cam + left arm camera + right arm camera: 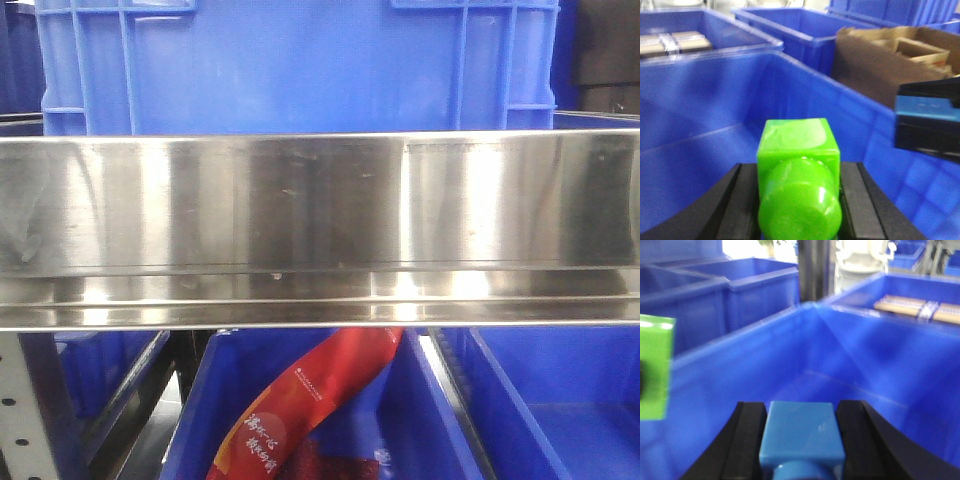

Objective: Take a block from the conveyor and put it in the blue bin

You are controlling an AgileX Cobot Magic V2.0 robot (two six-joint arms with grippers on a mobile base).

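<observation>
— What is the left end effector point(799, 210) doing?
— I am seeing it clamping a green block point(799, 145) between its black fingers point(737, 205), and the block is hanging over the inside of the blue bin point(700, 105).
— And the right one?
— The right end effector point(802, 457) is gripping a blue block point(801, 427), also above blue bin interior.
— What is lying around them?
— A brown cardboard box point(875, 70) is sitting just beyond the bin's rim, with neighbouring bins point(805, 30) standing behind. My front camera is showing a steel rail point(320, 215) with a blue crate point(300, 60) above it.
</observation>
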